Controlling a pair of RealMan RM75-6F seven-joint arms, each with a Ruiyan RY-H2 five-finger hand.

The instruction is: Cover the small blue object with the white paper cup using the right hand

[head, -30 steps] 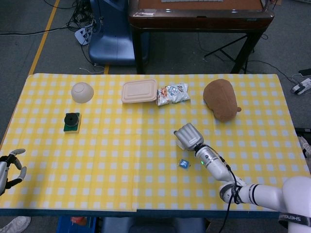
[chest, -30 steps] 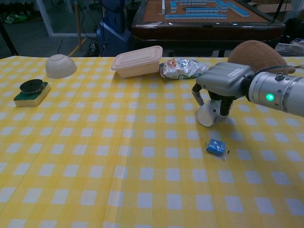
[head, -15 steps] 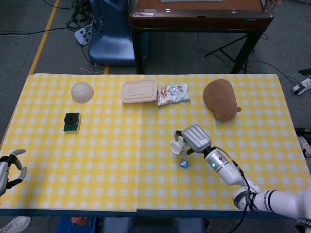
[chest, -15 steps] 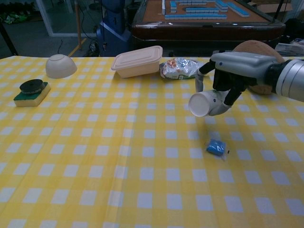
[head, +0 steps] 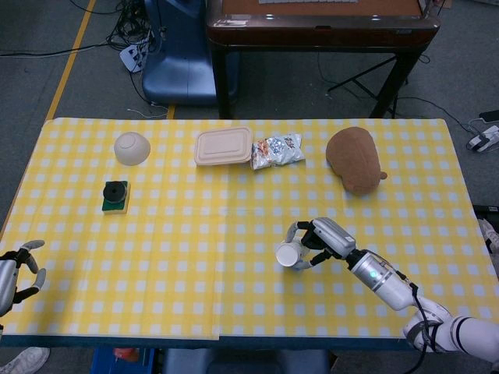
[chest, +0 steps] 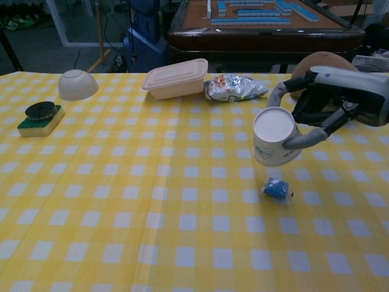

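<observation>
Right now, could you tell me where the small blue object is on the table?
In the chest view the small blue object lies on the yellow checked tablecloth, right of centre, just below the white paper cup that the right hand holds above it.

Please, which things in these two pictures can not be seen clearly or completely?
- Small blue object: in the head view, hidden behind the white paper cup; visible only in the chest view.
- Print on the cup: too small and blurred to read in the chest view.
- Left hand: cut off by the left edge in the head view; absent from the chest view.
- Right hand: cut off by the right edge in the chest view.
</observation>
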